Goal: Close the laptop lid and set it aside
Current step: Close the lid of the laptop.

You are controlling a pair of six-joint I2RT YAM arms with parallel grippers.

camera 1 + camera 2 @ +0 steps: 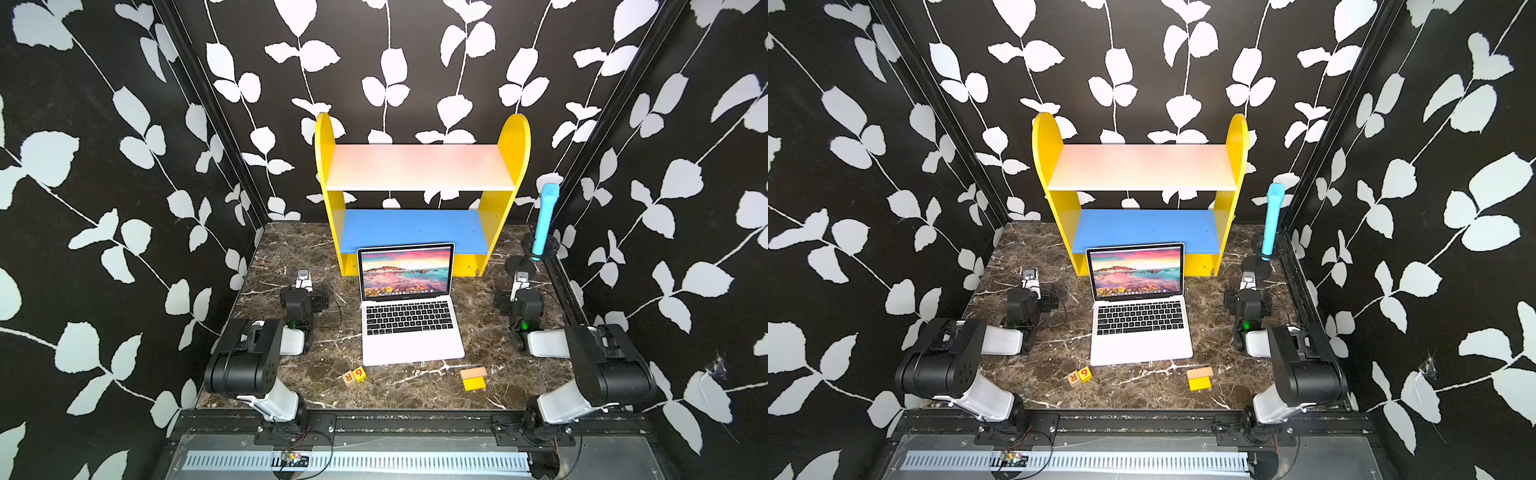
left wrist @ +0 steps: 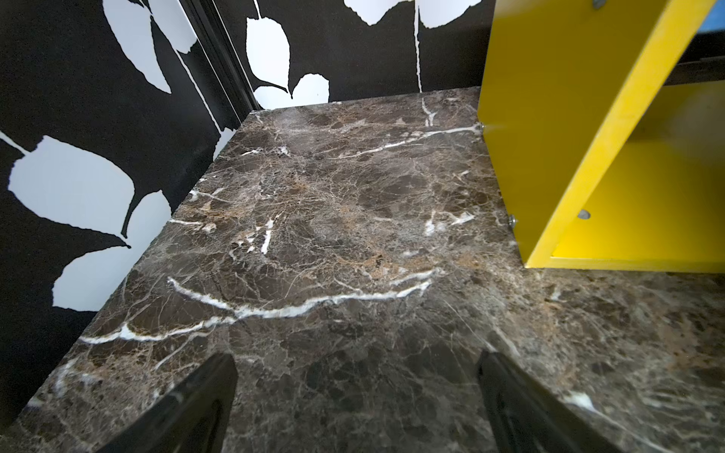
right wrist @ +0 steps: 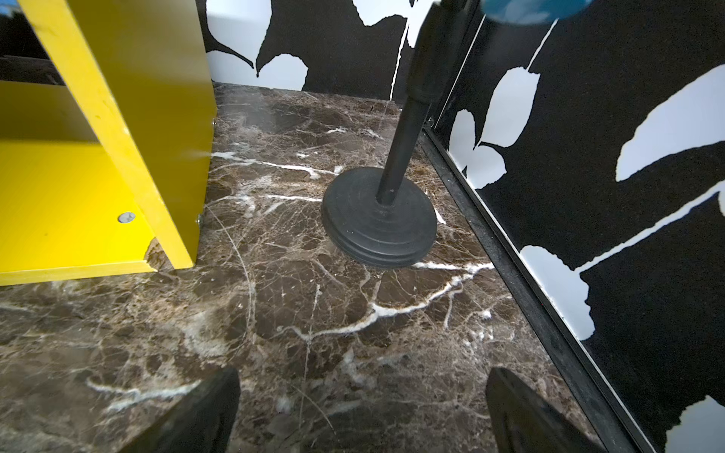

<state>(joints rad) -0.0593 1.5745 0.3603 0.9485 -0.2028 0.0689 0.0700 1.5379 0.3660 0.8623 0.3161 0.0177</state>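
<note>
The laptop (image 1: 409, 316) sits mid-table, right in front of the yellow shelf (image 1: 326, 166), with the laptop lid (image 1: 405, 270) up and the screen lit. The left gripper (image 2: 357, 396) and right gripper (image 3: 361, 408) sit either side, well clear, with jaws spread wide and nothing held. My worry is that the lid's top edge looks close to the blue board, so a finger going behind could bump the shelf, or a push could skid the laptop.

Count: one laptop, one shelf, one blue mic (image 1: 545, 220), two letter cubes (image 1: 353, 376), two flat blocks (image 1: 473, 378).

Leaf-print walls (image 1: 104, 166) — marble table (image 1: 291, 257), yellow shelf (image 1: 515, 158).
</note>
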